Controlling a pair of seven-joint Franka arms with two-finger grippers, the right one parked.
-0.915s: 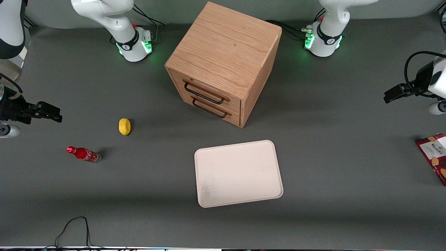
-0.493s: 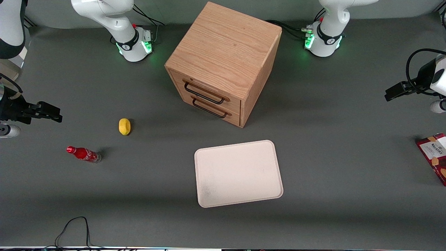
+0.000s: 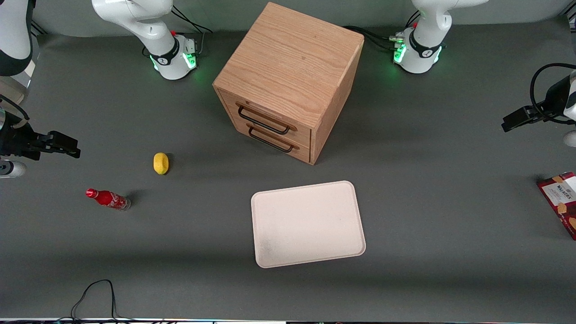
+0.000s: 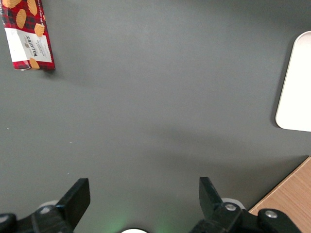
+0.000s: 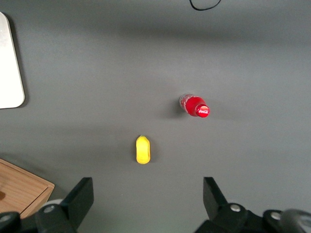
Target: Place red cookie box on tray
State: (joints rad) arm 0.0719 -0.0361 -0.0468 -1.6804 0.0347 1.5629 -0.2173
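The red cookie box [image 3: 561,201] lies flat on the grey table at the working arm's end, partly cut off by the picture's edge. It also shows in the left wrist view [image 4: 26,36], with its white "Walkers" label and pictured cookies. The cream-white tray [image 3: 308,223] lies empty near the table's middle, nearer the front camera than the cabinet; its edge shows in the left wrist view [image 4: 296,82]. My left gripper [image 3: 513,122] hangs above the table, farther from the front camera than the box and well apart from it. Its fingers [image 4: 77,194] stand wide open and empty.
A wooden two-drawer cabinet [image 3: 288,81] stands mid-table; its corner shows in the left wrist view [image 4: 286,204]. A yellow lemon-like object [image 3: 160,163] and a small red soda bottle [image 3: 108,199] lie toward the parked arm's end. A black cable [image 3: 96,292] loops at the front edge.
My left gripper has shifted slightly farther toward the working arm's end of the table. The box, the tray and the other objects have not moved.
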